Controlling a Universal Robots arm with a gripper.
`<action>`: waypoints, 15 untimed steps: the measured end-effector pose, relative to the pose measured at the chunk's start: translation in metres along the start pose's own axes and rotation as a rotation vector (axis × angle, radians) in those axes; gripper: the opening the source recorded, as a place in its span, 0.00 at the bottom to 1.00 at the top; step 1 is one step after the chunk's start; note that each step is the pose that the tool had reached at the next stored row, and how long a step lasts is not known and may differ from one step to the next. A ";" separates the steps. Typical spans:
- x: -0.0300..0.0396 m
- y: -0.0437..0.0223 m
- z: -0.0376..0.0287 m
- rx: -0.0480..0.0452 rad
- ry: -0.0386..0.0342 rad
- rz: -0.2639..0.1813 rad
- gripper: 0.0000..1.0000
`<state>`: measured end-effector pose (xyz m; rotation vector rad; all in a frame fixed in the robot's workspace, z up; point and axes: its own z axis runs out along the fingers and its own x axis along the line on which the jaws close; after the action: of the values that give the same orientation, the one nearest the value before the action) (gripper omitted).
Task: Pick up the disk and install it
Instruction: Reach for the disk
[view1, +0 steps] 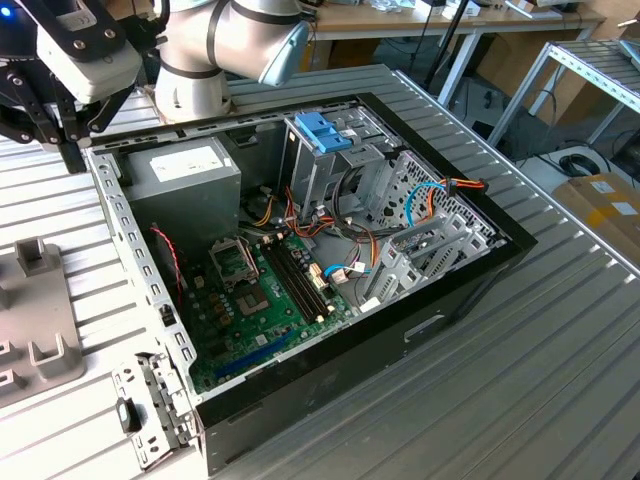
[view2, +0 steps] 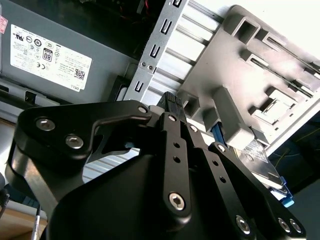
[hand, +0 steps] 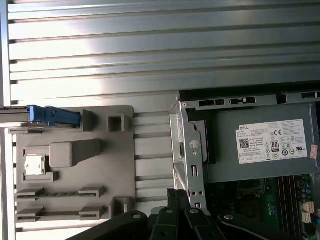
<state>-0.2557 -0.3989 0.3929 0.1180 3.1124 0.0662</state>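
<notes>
The ribbed metal table (view1: 540, 340) carried an open computer case (view1: 440, 320) and, beside it, a grey fixture block (hand: 120, 165). My gripper (view2: 170, 100) hung above the strip of table between the two, just off the case's corner by the power supply (hand: 260, 172). From both wrist views I judged the jaws to be closed together, or very nearly so, with nothing between them.

The disk (hand: 42, 116) stood on edge in a slot at the far end of the fixture, well apart from the gripper. The second wrist view showed its labelled face and the blue carrier along its edge. Further out, inside the case, the upright drive cage (view1: 310, 175) sat among loose coloured cables (view1: 445, 185).

What worried me from here was mostly the grip. Jaws this closed would strike the top edge of the disk and could tip it in its slot. A pinch taken on the plastic carrier alone might flex or slip. The case's metal rim lay close to the gripper, so a careless sideways move could clip it. I also reckoned those cables could snag the disk near the cage.
</notes>
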 end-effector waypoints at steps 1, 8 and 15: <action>0.0003 0.0000 0.0000 0.0000 0.0001 0.000 0.10; 0.0026 -0.0002 -0.0001 0.0000 0.0001 0.000 0.10; 0.0044 -0.0003 -0.0001 0.0000 0.0000 0.000 0.10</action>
<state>-0.2601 -0.3989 0.3929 0.1179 3.1125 0.0662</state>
